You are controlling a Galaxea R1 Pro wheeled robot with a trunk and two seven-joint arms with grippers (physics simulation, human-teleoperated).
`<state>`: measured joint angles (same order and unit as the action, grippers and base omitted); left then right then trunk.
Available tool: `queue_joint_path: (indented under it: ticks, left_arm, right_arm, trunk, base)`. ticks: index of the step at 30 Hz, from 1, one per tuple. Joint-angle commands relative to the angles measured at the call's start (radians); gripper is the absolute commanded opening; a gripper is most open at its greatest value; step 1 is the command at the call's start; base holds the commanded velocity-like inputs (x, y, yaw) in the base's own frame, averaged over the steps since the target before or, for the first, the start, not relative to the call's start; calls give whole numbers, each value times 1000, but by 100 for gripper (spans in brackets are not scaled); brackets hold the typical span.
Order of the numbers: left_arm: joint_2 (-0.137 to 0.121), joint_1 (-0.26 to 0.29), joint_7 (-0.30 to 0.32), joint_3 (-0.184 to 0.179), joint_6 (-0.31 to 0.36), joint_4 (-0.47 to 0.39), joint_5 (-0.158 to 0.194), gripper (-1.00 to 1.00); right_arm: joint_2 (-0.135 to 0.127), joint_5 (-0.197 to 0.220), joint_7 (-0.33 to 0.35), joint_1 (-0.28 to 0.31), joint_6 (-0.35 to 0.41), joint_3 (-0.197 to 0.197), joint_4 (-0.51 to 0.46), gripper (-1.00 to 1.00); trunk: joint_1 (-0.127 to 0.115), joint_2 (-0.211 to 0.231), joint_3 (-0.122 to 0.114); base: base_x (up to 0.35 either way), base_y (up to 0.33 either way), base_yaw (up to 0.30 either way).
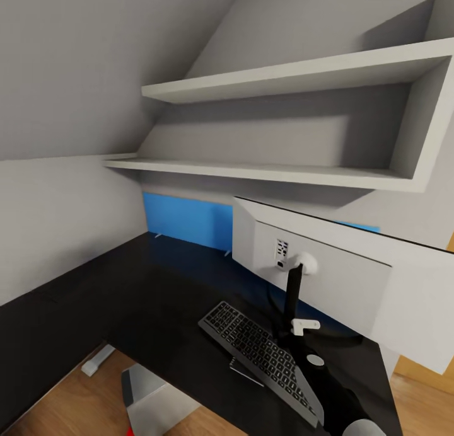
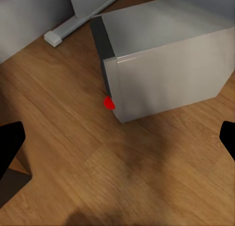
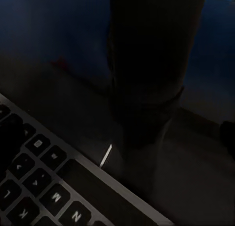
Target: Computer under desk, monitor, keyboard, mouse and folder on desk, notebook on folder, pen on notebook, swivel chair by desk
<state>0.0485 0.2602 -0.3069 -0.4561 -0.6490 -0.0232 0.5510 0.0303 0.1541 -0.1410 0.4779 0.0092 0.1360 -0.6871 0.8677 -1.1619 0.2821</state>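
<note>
Looking down over the desk [image 1: 126,297], you see the monitor [image 1: 340,278] standing on it, white back toward you, screen facing the wall. The keyboard [image 1: 261,354] lies just before the monitor's stand, its long axis running diagonally from the monitor toward the desk's near edge. Your left wrist view adds the computer [image 2: 166,64] on the wood floor [image 2: 73,138] by the desk, its red light [image 2: 108,103] at a lower corner; the left gripper [image 2: 117,142] has its black fingertips [image 2: 10,142] spread wide, holding nothing. Your right wrist view sits close over the keyboard's keys beside the stand; whether the right gripper is apart or together, you cannot tell.
</note>
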Motion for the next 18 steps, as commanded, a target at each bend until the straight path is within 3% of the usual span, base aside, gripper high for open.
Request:
queue_joint_path:
  ticks: [1,18]
  left_arm:
    - [0,1,-7,-9,-1,0,3,100]
    - [1,1,-8,-9,-1,0,3,100]
  right_arm:
    - [-1,10,-8,1,1,6,-1,100]
    - [0,12,-8,0,3,5,1,100]
  trunk:
    - [4,-8,5]
    - [69,-127,58]
  base:
    - [0,0,0]
    - [0,0,0]
